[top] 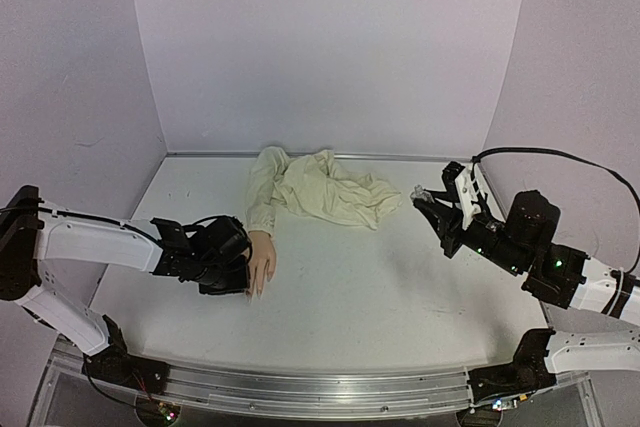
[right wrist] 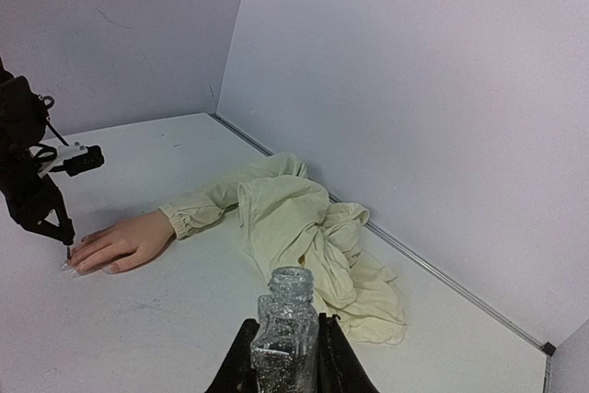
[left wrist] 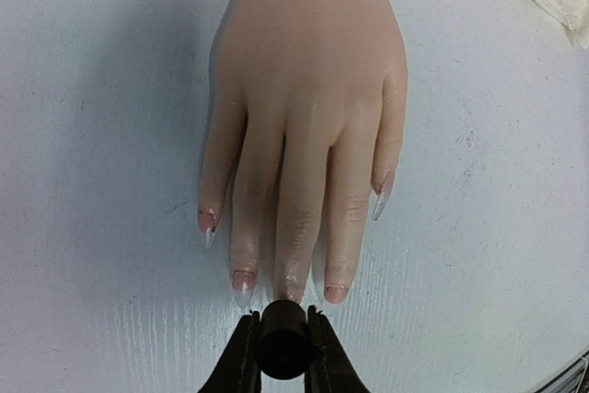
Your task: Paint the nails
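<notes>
A pale peach mannequin hand lies palm down, fingers toward the near edge. Its nails are long and pointed, some with a glossy pink tint. My left gripper is shut on a black brush cap, which stands right over the middle finger's tip and hides that nail. From the right wrist view the left gripper points down at the fingertips of the hand. My right gripper is shut on an open, silver-glitter polish bottle, held upright off the table at the right.
The cream fabric sleeve trails from the wrist into a crumpled heap near the back wall. Lilac walls enclose the white table on three sides. A metal rail runs along the near edge.
</notes>
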Robot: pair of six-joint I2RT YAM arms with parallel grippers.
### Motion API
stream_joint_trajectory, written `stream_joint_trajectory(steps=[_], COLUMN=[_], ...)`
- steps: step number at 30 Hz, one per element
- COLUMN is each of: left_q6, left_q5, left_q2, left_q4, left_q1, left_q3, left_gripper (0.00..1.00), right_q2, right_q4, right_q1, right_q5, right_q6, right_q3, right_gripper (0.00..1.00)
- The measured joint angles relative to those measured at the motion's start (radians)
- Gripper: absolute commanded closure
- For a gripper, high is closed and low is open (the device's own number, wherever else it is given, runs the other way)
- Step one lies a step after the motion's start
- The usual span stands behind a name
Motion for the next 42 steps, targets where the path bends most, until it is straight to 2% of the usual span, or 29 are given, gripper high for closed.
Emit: stream_joint_trajectory(steps=[42], left_q6=[-0.012], left_q5=[0.042], left_q2=[0.023], left_q4=[0.003], left_q1=[0.000], left_q3=[0.000], left_gripper=[1.00], right_q2=[0.000], right_q4=[0.000], right_q1=[-0.002], right_q5=[0.000], right_q6=[0.003], right_q3=[-0.002], right_gripper=[1.00])
